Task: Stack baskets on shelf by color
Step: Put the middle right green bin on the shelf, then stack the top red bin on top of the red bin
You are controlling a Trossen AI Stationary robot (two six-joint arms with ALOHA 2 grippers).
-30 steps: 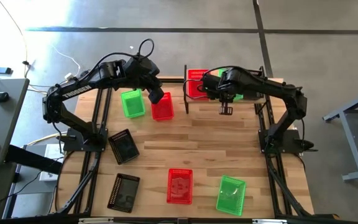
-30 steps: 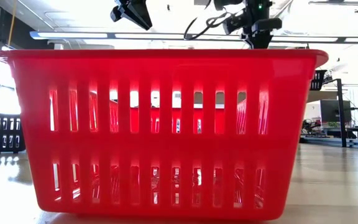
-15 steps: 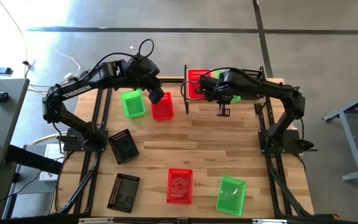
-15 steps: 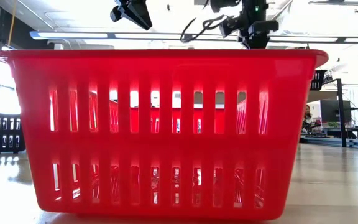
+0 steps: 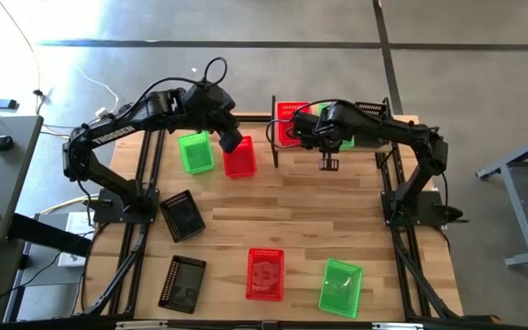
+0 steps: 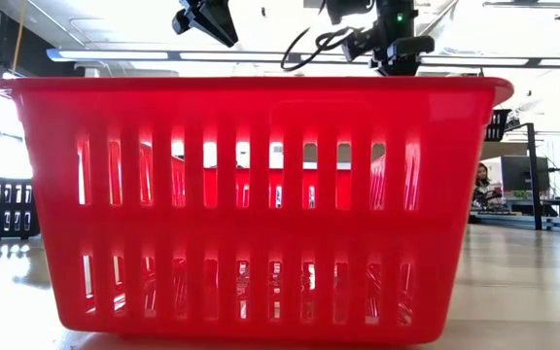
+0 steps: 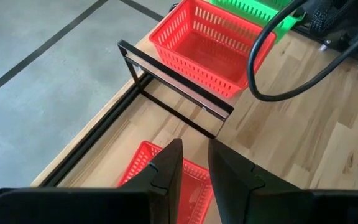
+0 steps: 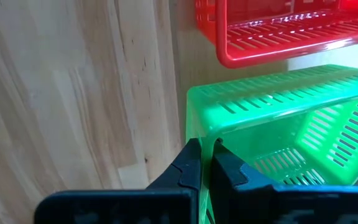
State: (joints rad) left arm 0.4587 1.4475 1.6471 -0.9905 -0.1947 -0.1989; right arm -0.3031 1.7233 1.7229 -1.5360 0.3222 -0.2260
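Observation:
My left gripper [image 5: 231,143] hovers over the table's far left part, slightly open and empty, with a red basket [image 5: 239,159] on the table under it. My right gripper [image 8: 205,163] is shut on a green basket [image 8: 278,118] on the shelf [image 7: 174,82]. In the high view the right arm covers most of this green basket [image 5: 346,140]. Another red basket [image 5: 290,119] stands on the shelf. In the low view both grippers show above the rim of a near red basket [image 6: 261,194], which hides what the right one holds. My left gripper holds nothing between its two fingers, slanting down from the table's left. The red basket stands on the table below the fingers. My right gripper pinches the green basket's rim near a corner [image 8: 207,138], one finger inside and one outside, coming steeply from above.
On the table lie a green basket [image 5: 195,152] beside the left gripper, two black baskets [image 5: 181,215] [image 5: 183,282] at the left, and a red basket [image 5: 265,273] and a green basket [image 5: 340,286] near the front edge. Bare wood lies in the middle.

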